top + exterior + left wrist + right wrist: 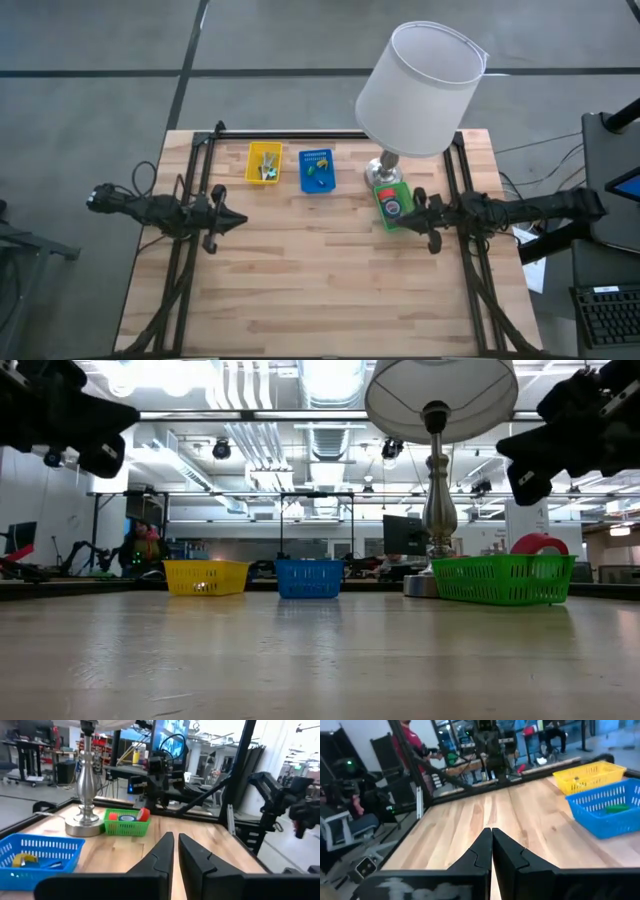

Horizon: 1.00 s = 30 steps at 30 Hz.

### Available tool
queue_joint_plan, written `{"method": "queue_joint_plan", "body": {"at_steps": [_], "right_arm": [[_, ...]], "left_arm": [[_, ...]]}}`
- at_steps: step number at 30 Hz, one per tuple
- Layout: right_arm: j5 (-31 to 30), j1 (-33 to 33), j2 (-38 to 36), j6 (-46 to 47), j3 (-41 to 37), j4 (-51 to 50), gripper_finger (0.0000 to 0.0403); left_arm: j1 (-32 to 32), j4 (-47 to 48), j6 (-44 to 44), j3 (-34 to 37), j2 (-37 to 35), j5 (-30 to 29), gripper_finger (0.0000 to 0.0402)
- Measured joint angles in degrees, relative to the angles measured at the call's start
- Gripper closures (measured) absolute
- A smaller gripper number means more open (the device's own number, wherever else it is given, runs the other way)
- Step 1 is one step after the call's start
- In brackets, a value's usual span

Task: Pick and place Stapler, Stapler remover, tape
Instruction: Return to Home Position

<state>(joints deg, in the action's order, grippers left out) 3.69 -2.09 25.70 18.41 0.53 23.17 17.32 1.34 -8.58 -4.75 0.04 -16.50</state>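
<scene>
Three small baskets stand in a row at the table's far side: a yellow basket [264, 163], a blue basket [316, 170] and a green basket [393, 204] beside the lamp base. Red and blue tape rolls [127, 816] lie in the green basket; a red roll shows above its rim in the low view [538, 545]. Small items lie in the yellow and blue baskets; which is stapler or remover I cannot tell. My left gripper [240, 222] hovers shut and empty at the table's left. My right gripper [405, 212] hovers shut and empty next to the green basket.
A table lamp with a white shade [420, 90] and a metal base [84, 822] stands at the far right, beside the green basket. A black frame [300, 133] runs along the table's far edge and sides. Bare wood [320, 280] fills the middle and near part.
</scene>
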Motion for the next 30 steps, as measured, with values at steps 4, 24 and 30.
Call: {"method": "queue_joint_plan", "body": {"at_steps": [4,24,30], "right_arm": [[0.26,0.01,-4.09,-3.48,-0.01,-2.47,0.0394],[1.33,0.01,-22.27,-3.17,0.01,-18.98,0.0394],[1.05,0.01,-24.55,3.69,0.03,-21.59,0.0394]], "left_arm": [[0.00,2.61,-0.76,-0.33,0.01,0.03,0.0374],[0.00,2.28,-1.75,-1.12,-0.01,0.19,0.0376],[0.00,2.47,-2.44,-0.61,-0.01,0.36,0.0376]]}}
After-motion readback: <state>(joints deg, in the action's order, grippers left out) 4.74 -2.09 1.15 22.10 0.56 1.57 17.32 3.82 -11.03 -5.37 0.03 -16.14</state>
